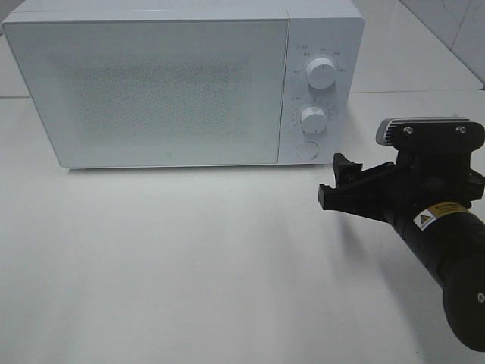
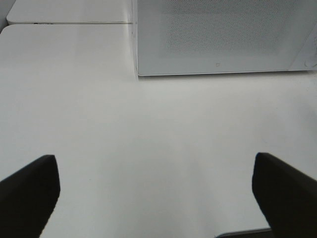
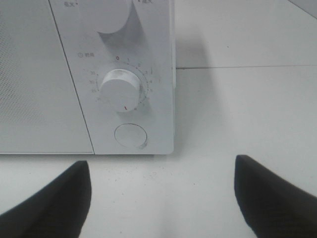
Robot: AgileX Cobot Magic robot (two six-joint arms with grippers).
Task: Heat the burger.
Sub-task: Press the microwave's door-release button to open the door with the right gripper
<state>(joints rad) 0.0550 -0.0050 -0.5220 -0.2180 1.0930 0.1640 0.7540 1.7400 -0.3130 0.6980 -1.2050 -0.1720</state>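
Note:
The burger is out of view in all three views. A white microwave [image 1: 167, 91] stands at the back of the table with its door shut. My right gripper [image 1: 336, 180] hovers open just in front of the microwave's control panel, level with the lower knob [image 1: 313, 117] and the round button [image 1: 305, 149]. The right wrist view shows the right gripper [image 3: 163, 196] empty, facing the lower knob [image 3: 121, 89] and the button [image 3: 131, 135]. My left gripper [image 2: 156, 196] is open and empty over bare table, facing the microwave's front left corner [image 2: 138, 69].
An upper knob [image 1: 320, 74] sits above the lower one on the panel. The white table [image 1: 189, 265] spreads in front of the microwave. A seam between table tops [image 2: 69, 23] runs beside the microwave's left side.

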